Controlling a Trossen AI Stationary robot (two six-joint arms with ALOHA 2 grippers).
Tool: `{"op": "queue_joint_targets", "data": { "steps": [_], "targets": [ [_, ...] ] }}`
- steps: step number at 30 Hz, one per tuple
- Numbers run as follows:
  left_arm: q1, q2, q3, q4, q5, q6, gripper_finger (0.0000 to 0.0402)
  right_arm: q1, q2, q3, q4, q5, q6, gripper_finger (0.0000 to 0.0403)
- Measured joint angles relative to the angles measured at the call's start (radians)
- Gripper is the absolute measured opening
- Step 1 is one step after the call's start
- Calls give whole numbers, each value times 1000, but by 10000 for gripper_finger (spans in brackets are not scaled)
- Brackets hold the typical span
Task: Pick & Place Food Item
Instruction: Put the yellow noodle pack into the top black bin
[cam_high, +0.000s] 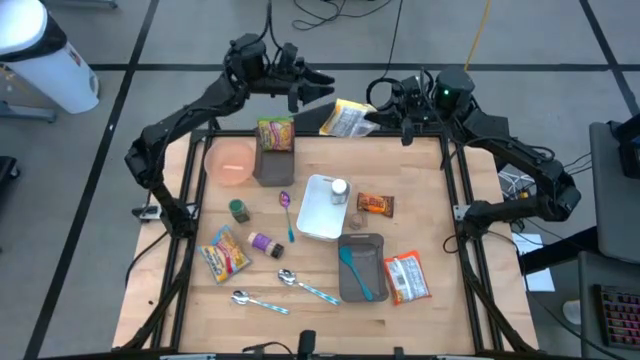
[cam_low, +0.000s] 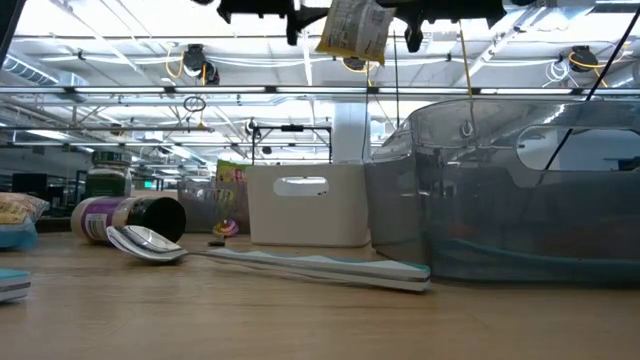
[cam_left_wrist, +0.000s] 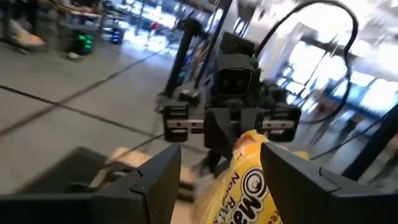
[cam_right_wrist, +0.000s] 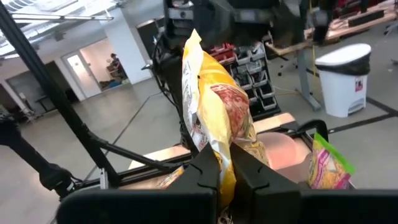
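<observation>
Centrally, grey bin (cam_high: 361, 243) holds teal spatula (cam_high: 355, 272).

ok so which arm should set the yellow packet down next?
Left, after a handover. The right hand is shut on the yellow packet, held in the air above the table's far edge. The left hand is open beside the packet, not holding it.

You have even, bright overhead light on the tabletop (cam_high: 420, 320), with soft short shadows. In the low view, ceiling strip lights (cam_low: 120, 40) glare and the nearest tabletop blurs. Your left wrist view is motion-blurred; windows (cam_left_wrist: 367, 93) blow out white.
</observation>
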Motion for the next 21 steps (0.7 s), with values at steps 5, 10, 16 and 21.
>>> {"op": "queue_joint_targets", "data": {
  "steps": [5, 10, 16, 21],
  "targets": [
    [-23, 3, 198, -337, -126, 275, 230, 1, 4, 0, -58, 1, -30, 0],
    [-29, 28, 355, -526, -156, 303, 230, 19, 27, 0, -88, -8, -53, 0],
    [-84, 76, 455, -743, -175, 351, 230, 70, 85, 0, -91, -25, -76, 0],
    [-152, 111, 455, -884, -213, 387, 230, 107, 134, 0, -92, -24, -95, 0]
  ]
}}
